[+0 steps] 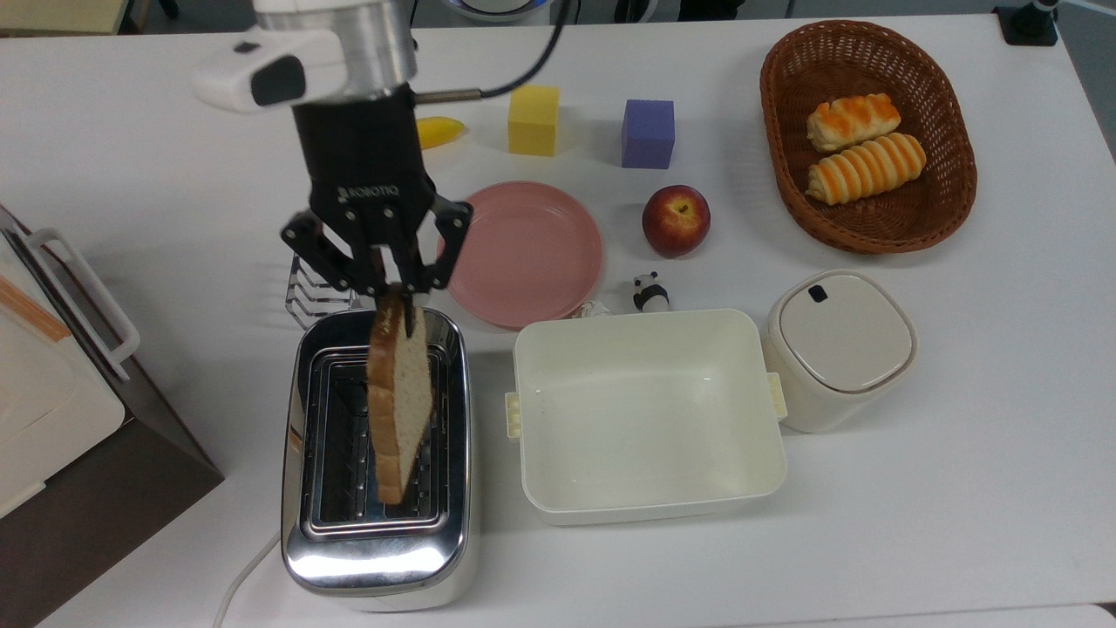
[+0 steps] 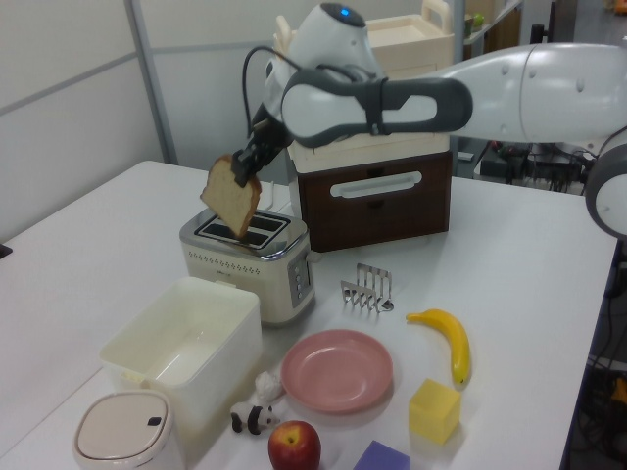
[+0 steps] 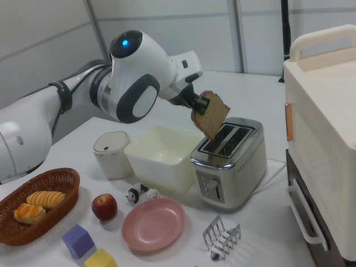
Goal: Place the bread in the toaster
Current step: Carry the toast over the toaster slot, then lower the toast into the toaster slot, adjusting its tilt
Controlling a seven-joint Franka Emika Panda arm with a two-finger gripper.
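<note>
Top view: I see the gripper pinching the bread by its upper crust edge, fingers closed tight on the slice. The bread hangs above the toaster, its long axis running along the slots, edge-on to the camera, over the strip between the two slots and the slot on the top view's right. The toast rack sits just behind the toaster, partly under the gripper. The cream tub is just beside the toaster on the top view's right.

Left view: I get the height here. The bread hangs clear above the toaster, lower corner close to the slots, not inside. The slice is tilted, not plumb. The gripper holds its top.

Right view: I see the broad face of the bread, tilted, bottom edge just above the toaster top. The gripper clamps the upper corner.
</note>
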